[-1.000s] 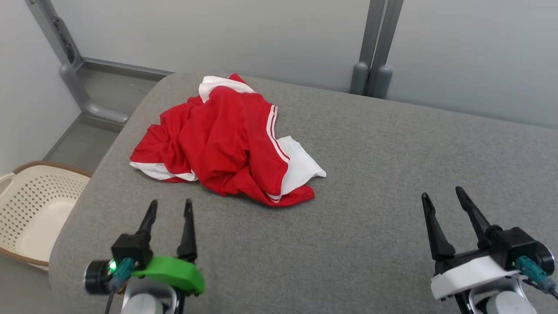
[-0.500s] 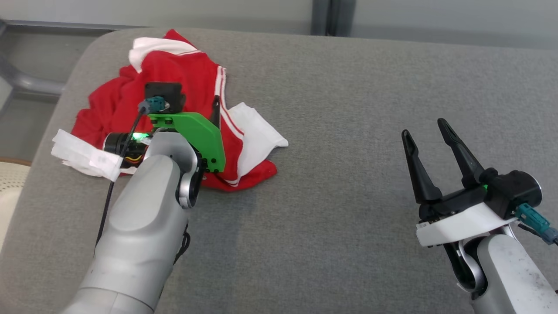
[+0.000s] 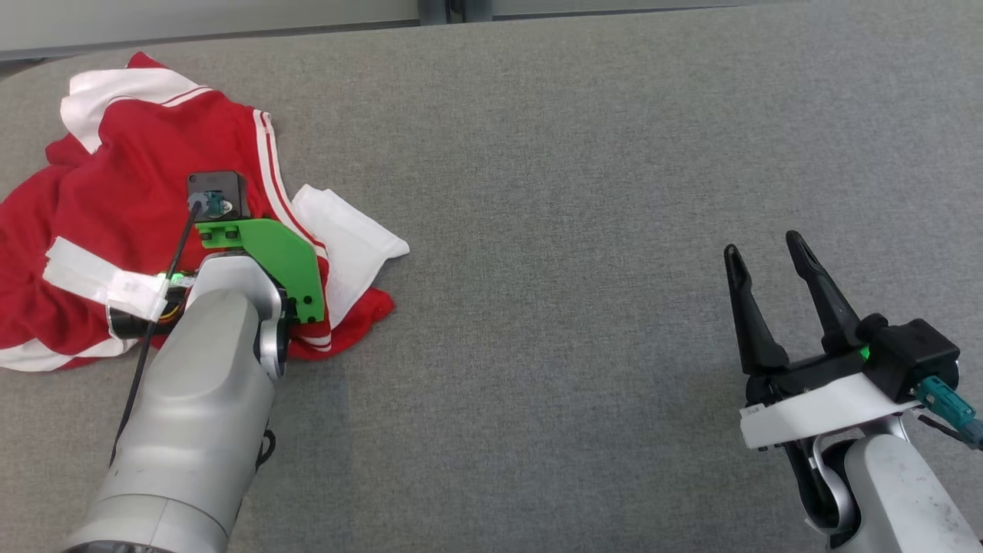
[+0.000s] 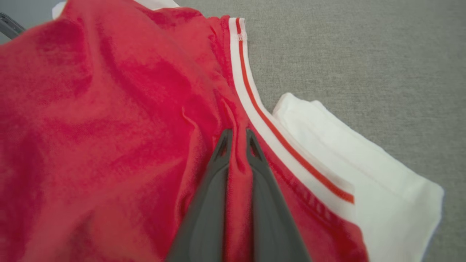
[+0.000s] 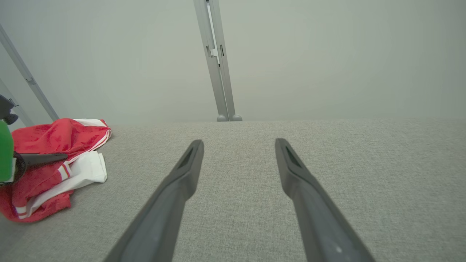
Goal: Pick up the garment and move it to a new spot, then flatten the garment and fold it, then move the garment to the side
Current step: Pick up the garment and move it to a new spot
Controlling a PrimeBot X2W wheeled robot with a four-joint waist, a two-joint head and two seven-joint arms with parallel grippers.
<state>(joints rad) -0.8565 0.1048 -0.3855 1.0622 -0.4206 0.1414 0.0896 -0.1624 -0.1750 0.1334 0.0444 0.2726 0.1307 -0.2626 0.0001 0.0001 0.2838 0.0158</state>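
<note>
Our left gripper (image 4: 236, 135) clamps a fold of the garment (image 4: 109, 109), seemingly securely; right gripper (image 3: 762, 243) gapes idle; next, we lift.

A lab-like test booth: plain pale wall panels (image 5: 327, 54), grey metal posts (image 5: 217, 72), fabric-covered worktable (image 3: 576, 192).

the right gripper (image 5: 238, 142) hovers above the grey cushion (image 5: 346, 153), its two dark fingers spread wide. at far left the crumpled red and white garment (image 5: 54, 138) lies on the cushion, the dark finger of the left gripper (image 5: 47, 158) against it. a grey post (image 5: 218, 72) stands behind.
</note>
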